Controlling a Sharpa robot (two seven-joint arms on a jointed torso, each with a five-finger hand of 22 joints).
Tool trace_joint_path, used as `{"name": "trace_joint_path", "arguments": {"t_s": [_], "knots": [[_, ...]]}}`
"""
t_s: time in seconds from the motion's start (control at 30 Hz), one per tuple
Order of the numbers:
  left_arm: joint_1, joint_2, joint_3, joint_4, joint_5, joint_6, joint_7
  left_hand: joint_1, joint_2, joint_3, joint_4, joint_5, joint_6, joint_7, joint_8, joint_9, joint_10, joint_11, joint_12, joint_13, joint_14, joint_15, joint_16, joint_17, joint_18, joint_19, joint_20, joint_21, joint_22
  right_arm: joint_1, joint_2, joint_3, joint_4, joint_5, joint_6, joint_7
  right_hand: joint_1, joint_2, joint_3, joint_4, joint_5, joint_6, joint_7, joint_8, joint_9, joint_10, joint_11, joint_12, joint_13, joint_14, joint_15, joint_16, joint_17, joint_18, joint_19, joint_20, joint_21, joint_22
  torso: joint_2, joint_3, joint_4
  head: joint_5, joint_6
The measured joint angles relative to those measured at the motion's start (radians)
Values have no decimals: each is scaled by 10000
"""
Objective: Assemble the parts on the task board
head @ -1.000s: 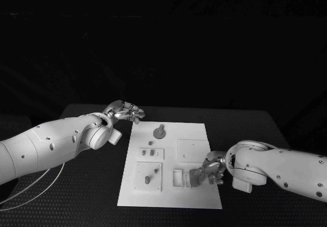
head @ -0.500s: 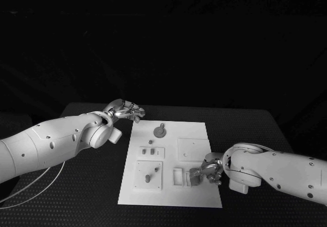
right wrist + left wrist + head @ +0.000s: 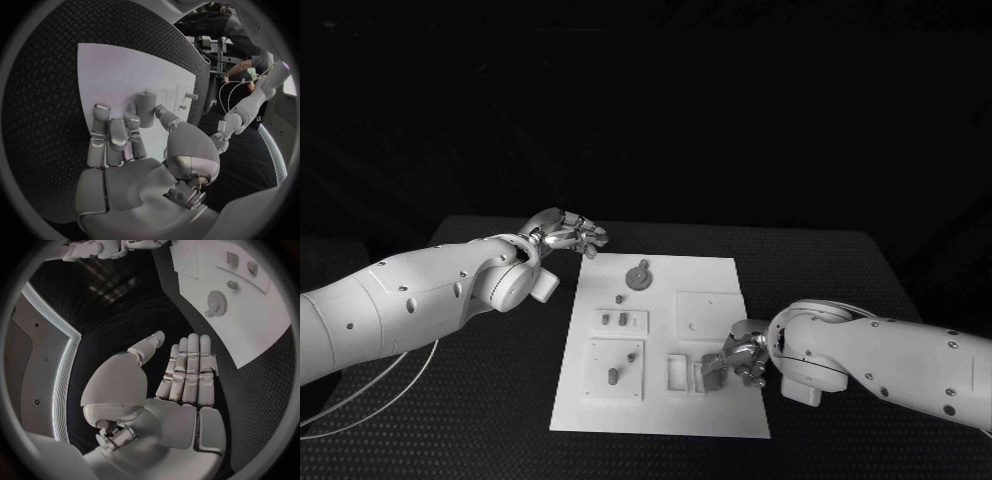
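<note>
While the left robot hand [image 3: 570, 237] hovers empty off the task board's [image 3: 718, 420] far corner, the right robot hand [image 3: 737, 362] seemingly pinches a part [image 3: 146, 107].

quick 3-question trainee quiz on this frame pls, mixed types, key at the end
1. True or false: the left hand rests on the middle of the task board.
2. Which hand is over the near right part of the task board? A) left hand B) right hand C) neither
3. Fill in: the round gear-like part lies near the board's ___ edge, as the head view shows it.

Key:
1. False. It sits off the board's far left corner, over the black table, holding nothing.
2. B. Its fingers are by the small slotted block.
3. Far.
</note>
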Motion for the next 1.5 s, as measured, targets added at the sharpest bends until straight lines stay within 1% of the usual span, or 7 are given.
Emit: {"name": "trace_joint_path", "arguments": {"t_s": [0.03, 0.27, 0.37, 0.5, 0.7, 1.3, 1.5], "knots": [[0, 0, 0, 1, 0, 0, 0, 0, 0, 0, 0, 0, 0, 0, 0, 0, 0, 0, 0, 0, 0, 0, 0, 0, 0, 0, 0, 0, 0, 0, 2, 0, 0, -7, 1, -2, 28, 148, -71, -269, 0, 0, 0, -1, -2, 1, 0, 0, 0, 0, 0, 14, 17, 0, -4, -3, 37, 0, 1, 0, -1, 0, 0], [0, -10, 0, 2, 0, 0, 0, 0, 0, 0, 0, 0, 0, 0, 35, 0, 0, 0, 0, 0, 0, 0, -37, 10, -1, 0, 0, 0, -1, 2, 14, 7, 16, -66, 12, -13, 132, 695, -147, -1524, -11, 84, -16, -120, -77, 35, 1, 0, -40, 37, 37, 44, 47, -13, -4, -2, 93, 0, 0, -3, 0, -6, -22], [0, -10, 0, 2, 0, 0, 0, 0, 0, 0, 0, 0, 0, 0, 35, 0, 0, 0, 0, 0, 0, 0, -38, 10, -1, 0, 0, 0, -1, 5, 5, 12, 37, -82, 2, -13, 143, 849, -140, -1812, -41, 119, -48, -204, -82, 36, 3, 0, -46, 59, 16, 74, 47, -20, -4, -2, 93, 0, 0, -3, 0, -11, -24], [0, -11, 0, 2, 1, 0, 0, 0, 0, 0, 0, 0, 0, 0, 35, 0, 0, 0, 0, 1, 0, 0, -38, 18, 0, 0, 0, 0, -2, 3, -26, 11, 81, -92, -72, -5, 123, 1024, -111, -1843, -79, 201, -72, -156, -72, 52, 18, 0, -64, 93, -16, 81, 84, -27, -4, -1, 93, 0, 0, -3, -1, -12, -24], [0, -11, 0, -3, 1, 0, 0, 0, 0, 0, -1, 0, 0, 0, 35, 0, 0, 0, 0, 0, 0, 0, -38, 18, -2, 0, 0, 0, -2, 9, -151, -7, 241, -80, -261, 15, 183, 1078, -138, -1870, -81, 257, -127, -179, -57, 96, -25, 49, -81, 95, -19, 81, 92, -30, -17, 14, 132, 0, 0, -3, -7, -19, -3], [1, -2, 0, -9, 3, -2, -1, 0, 0, 0, -1, 0, 1, 1, 35, 0, 0, 0, 0, 0, 0, 0, -38, 36, -3, 0, 0, 0, 6, 659, -313, -21, 758, 837, -601, -47, 68, 1206, -154, -1884, -48, 323, -192, -130, -48, 140, -68, 49, -121, 165, -22, 118, 175, -30, -15, 20, 132, 0, 0, 6, -12, -33, 41], [1, 12, 0, 0, 4, -2, -2, 0, 0, 0, -1, 0, 1, 1, 35, 0, 0, 0, 23, 0, 0, 0, -38, 46, -3, 0, 0, 0, 5, 668, -41, -21, 703, 1321, -562, -142, 30, 1167, -166, -1894, -48, 323, -192, -130, -47, 141, -67, 49, -133, 166, -23, 117, 168, -31, -14, 21, 132, 1, 4, 0, -12, -44, 47]]}}
